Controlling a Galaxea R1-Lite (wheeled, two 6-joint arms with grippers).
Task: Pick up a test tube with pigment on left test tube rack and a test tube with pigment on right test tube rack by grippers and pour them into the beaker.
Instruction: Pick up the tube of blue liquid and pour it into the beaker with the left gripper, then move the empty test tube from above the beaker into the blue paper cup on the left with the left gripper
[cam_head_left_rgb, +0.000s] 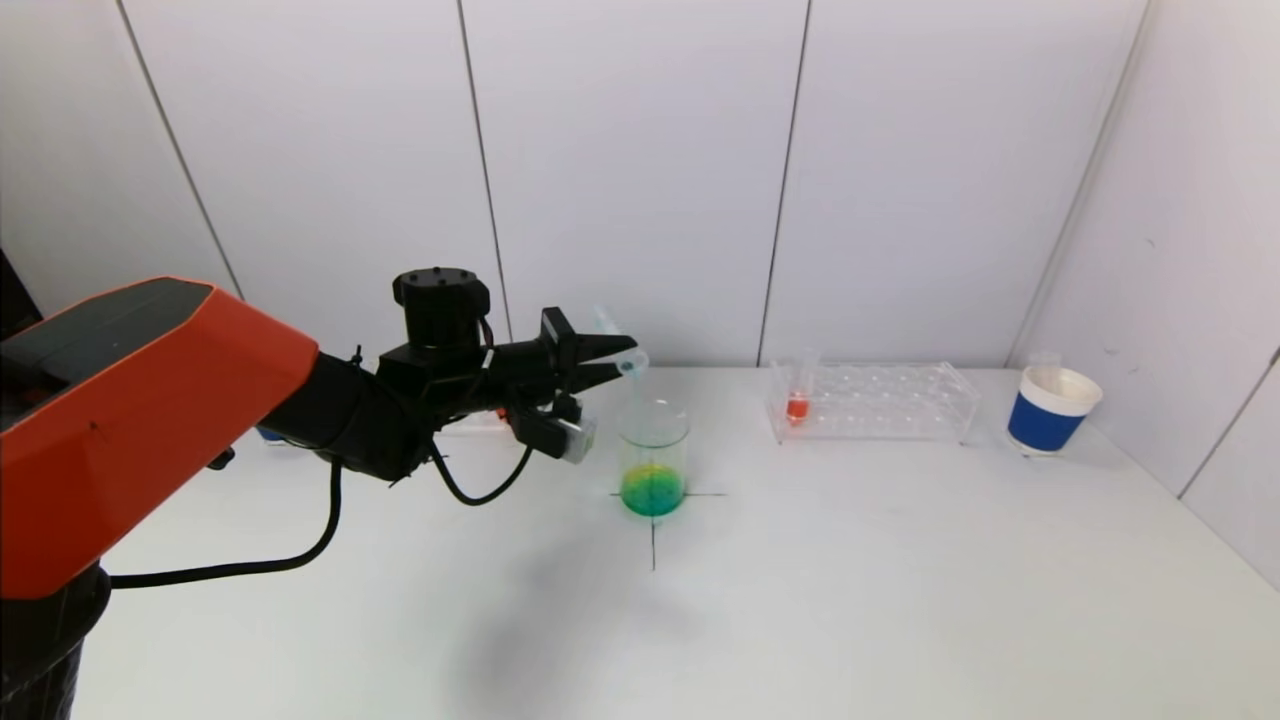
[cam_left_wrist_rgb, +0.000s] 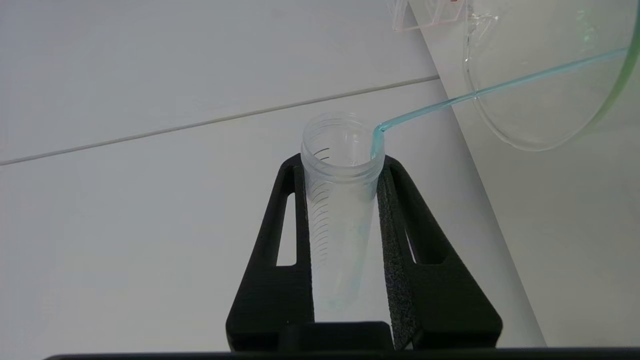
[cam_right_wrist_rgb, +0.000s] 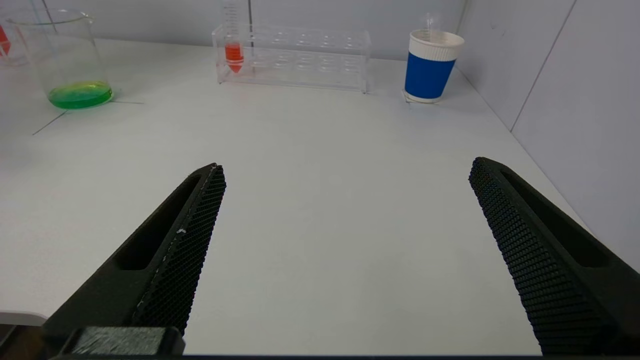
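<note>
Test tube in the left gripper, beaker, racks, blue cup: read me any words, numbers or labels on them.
No readable text anywhere.
Test tube in the left gripper: graduation ticks only, no legible numbers.
Beaker: no markings visible.
Right rack: none.
Blue paper cup: plain blue band, no print.

White table (cam_head_left_rgb: 900, 600) with beaker (cam_head_left_rgb: 653, 458), clear test tube rack (cam_head_left_rgb: 873, 402), blue paper cup (cam_head_left_rgb: 1055, 410).
</note>
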